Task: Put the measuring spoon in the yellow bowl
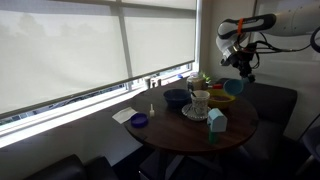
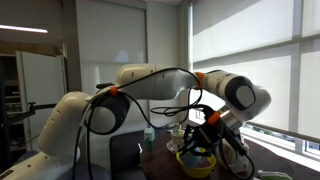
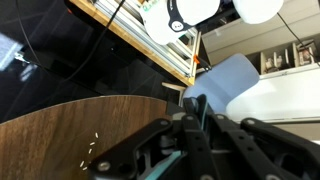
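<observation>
The yellow bowl (image 1: 222, 98) stands at the far side of the round wooden table and shows low in the other exterior view too (image 2: 196, 166). My gripper (image 1: 241, 71) hangs just above it, also seen in an exterior view (image 2: 201, 138). In the wrist view my gripper's (image 3: 195, 122) dark fingers are shut on the measuring spoon (image 3: 228, 82), a light blue scoop with a teal handle. The spoon (image 1: 232, 87) is held in the air over the bowl's far edge. The bowl is hidden in the wrist view.
On the table (image 1: 190, 132) are a dark blue bowl (image 1: 176, 97), a cup on a plate (image 1: 200, 103), a teal object (image 1: 217, 121), a small purple-blue dish (image 1: 139, 120) and a white napkin (image 1: 123, 115). A window ledge runs behind, and dark seats surround the table.
</observation>
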Tool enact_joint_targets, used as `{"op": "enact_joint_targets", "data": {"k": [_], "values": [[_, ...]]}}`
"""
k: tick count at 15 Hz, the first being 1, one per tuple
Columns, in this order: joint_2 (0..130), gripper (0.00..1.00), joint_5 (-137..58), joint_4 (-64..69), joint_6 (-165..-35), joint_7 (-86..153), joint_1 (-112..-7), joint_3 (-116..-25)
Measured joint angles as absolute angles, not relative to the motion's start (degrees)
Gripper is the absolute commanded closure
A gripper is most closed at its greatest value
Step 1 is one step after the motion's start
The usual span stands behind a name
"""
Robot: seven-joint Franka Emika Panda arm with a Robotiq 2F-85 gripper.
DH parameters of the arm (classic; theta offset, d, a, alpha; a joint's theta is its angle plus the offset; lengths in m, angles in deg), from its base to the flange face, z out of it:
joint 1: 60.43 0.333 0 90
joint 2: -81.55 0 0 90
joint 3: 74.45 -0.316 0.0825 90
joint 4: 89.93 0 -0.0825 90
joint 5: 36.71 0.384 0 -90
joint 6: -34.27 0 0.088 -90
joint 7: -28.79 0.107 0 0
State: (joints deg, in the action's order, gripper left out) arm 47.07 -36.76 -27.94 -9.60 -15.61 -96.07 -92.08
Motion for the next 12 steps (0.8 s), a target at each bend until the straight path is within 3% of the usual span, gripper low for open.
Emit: {"op": "enact_joint_targets", "data": {"k": [6, 12], "values": [[47.76, 0.98, -49.94, -31.86, -9.7, -21.38, -79.77, -81.67], [46.98, 0.97, -65.36, -32.31, -19.12, -28.38, -72.42, -77.45]]}}
